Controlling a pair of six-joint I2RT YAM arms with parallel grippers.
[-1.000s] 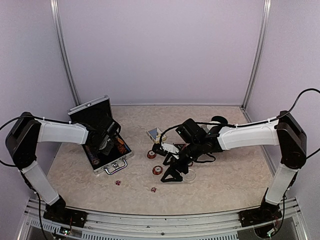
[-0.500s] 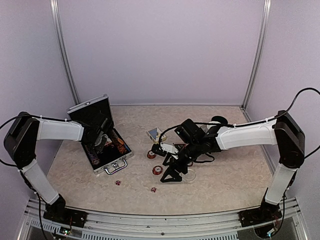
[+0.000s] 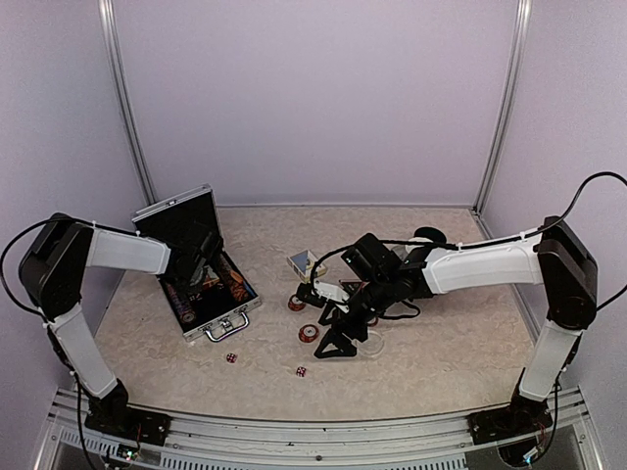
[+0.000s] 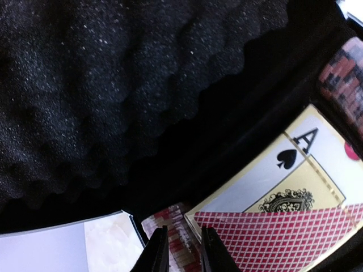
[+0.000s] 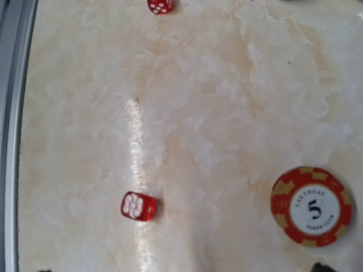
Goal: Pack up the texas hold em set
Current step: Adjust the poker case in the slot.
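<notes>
Since a second earlier, the left arm is drawn back toward the raised lid of the briefcase [image 3: 221, 319] and its elbow is shifted slightly inward, while the right arm is kept where it was. The briefcase is set open on the left of the counter [image 3: 441, 362], lid upright. The left hand [image 4: 180, 250] is lowered inside it, below the black foam lining [image 4: 113, 85]. Its fingers are held nearly together with a narrow gap; whether anything is pinched cannot be told. Just past them, an ace-of-spades card box [image 4: 283, 187] and a row of chips [image 4: 173, 226] are seen lying in the case.

The right hand [image 3: 338, 345] is spread wide and poised low over the counter's middle. A poker chip [image 5: 311, 207] is seen under it, and a red die [image 5: 138, 205] lies well apart from that chip. A clear disc [image 3: 373, 344] is seen just beside the right hand. A second chip [image 3: 297, 304] and a small card box [image 3: 306, 262] are left farther back on the counter.
</notes>
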